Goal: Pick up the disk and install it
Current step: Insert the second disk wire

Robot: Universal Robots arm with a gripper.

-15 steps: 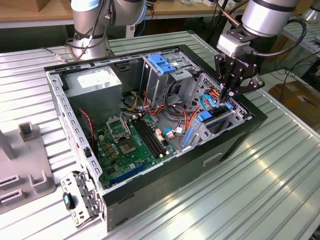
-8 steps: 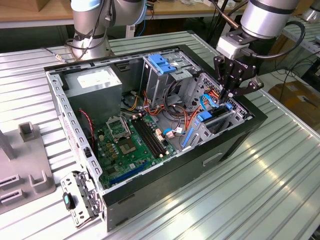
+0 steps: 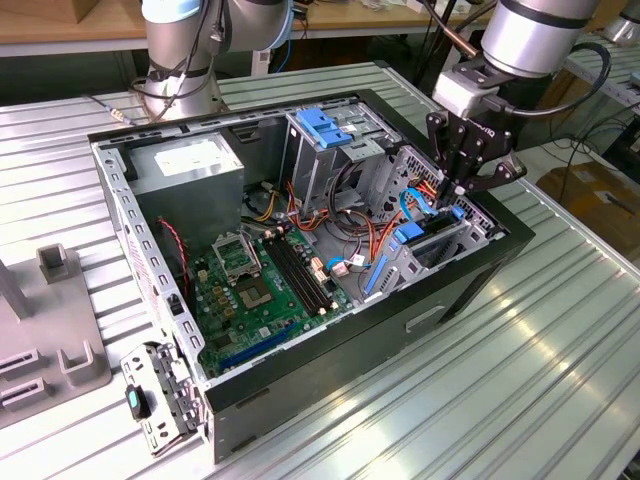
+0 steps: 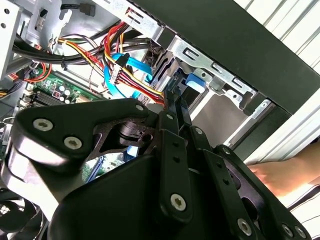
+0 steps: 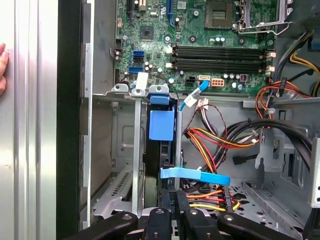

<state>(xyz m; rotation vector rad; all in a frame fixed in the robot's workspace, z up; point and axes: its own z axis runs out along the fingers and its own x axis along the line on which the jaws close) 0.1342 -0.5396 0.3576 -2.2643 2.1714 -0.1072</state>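
Observation:
The disk [image 3: 425, 245] stands on edge in the drive bay at the front corner of the open computer case [image 3: 330, 360], on the exterior view's right. In the first wrist view the disk [image 5: 161, 125] shows edge-on, with a blue plastic rail along it, between metal bay walls. My gripper [image 3: 462, 190] hangs straight above it, fingers down. In both wrist views the black fingers lie close together, with the gripper [image 5: 176, 195] [image 4: 176, 102] tip at the disk's upper edge. The disk's upper edge is between the fingers.
Red, yellow and blue cables [image 5: 210, 145] crowd the bay's inner side. A tall cage with a blue latch [image 3: 325, 125], a grey box [image 3: 190, 165] and the motherboard [image 3: 255, 290] fill the case. A person's hand [image 4: 280, 175] rests outside the case wall. A grey fixture [image 3: 50, 330] stands at the left.

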